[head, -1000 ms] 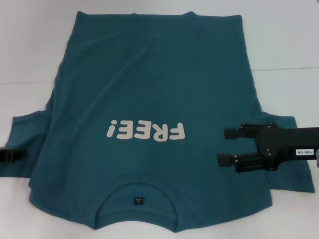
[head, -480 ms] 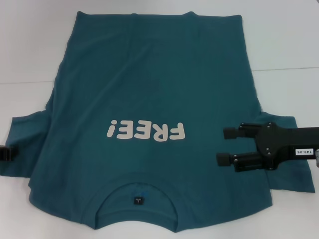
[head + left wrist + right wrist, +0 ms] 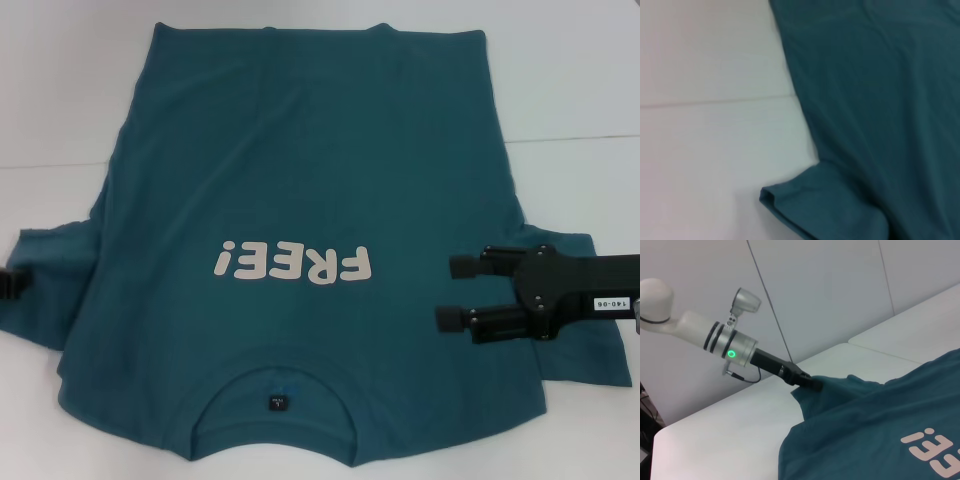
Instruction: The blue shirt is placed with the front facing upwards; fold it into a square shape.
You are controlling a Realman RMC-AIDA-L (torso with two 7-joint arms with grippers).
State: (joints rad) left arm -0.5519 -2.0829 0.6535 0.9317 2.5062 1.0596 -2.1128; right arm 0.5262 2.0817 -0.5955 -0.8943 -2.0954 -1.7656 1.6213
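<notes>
We see the shirt spread face up on the white desk, collar nearest us, "FREE!" lettering showing. Our right claw hovers over the right side of the shirt's body, its jaws apart and holding nothing. Our left claw pinches the left sleeve's edge, lifting it off the desk.
</notes>
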